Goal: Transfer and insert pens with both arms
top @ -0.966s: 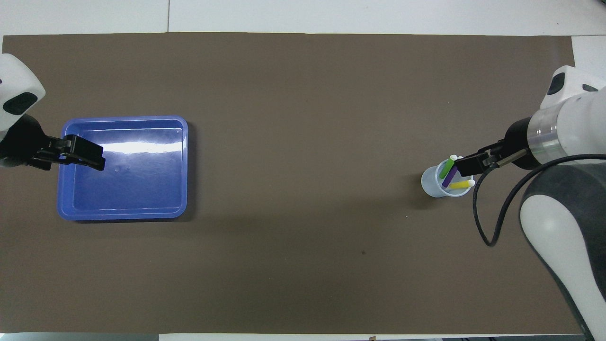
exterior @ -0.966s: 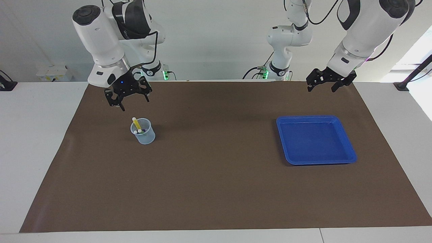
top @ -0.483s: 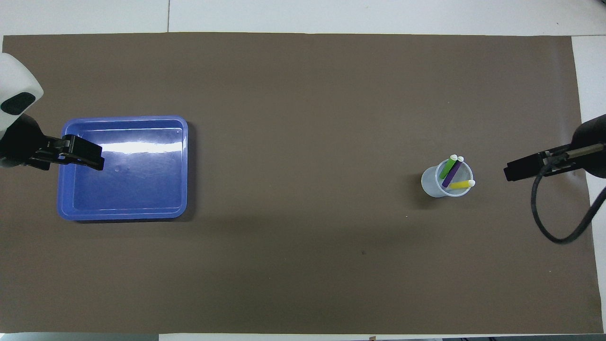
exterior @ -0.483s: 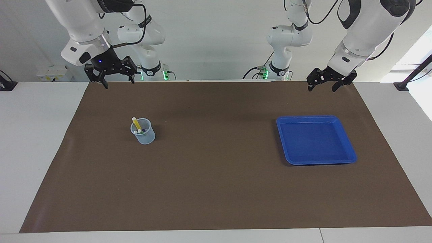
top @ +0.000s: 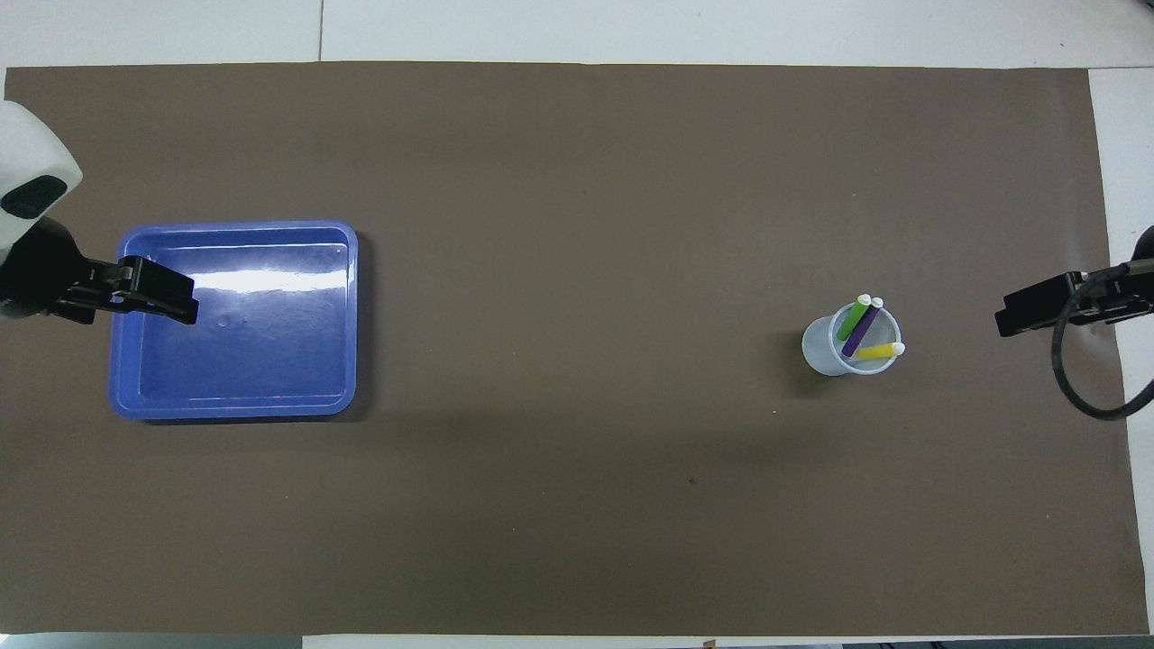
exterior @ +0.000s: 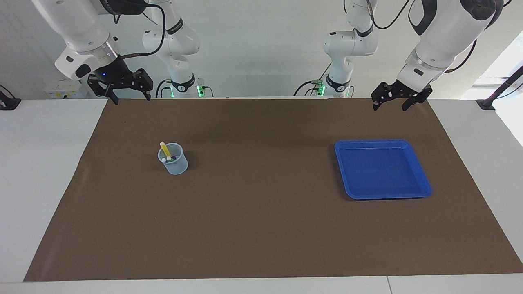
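Observation:
A clear plastic cup point(exterior: 175, 161) point(top: 834, 347) stands on the brown mat toward the right arm's end. Three pens lean in it, pale tips up: yellow point(exterior: 165, 150) point(top: 876, 351), purple point(top: 859, 333) and green point(top: 850, 322). My right gripper point(exterior: 132, 99) point(top: 1014, 317) hangs open and empty, raised over the mat at the right arm's end, well apart from the cup. My left gripper point(exterior: 389, 108) point(top: 171, 305) waits open and empty, raised over the mat at the left arm's end. A blue tray point(exterior: 382, 169) point(top: 234, 361) lies empty there.
The brown mat point(exterior: 261, 228) covers most of the white table. Two slimmer white arms with green-lit bases point(exterior: 179, 81) point(exterior: 339, 79) stand at the robots' edge of the table.
My right gripper has risen from just above the cup and drawn back toward the right arm's end of the mat, staying open. The left gripper, cup, pens and tray have not moved.

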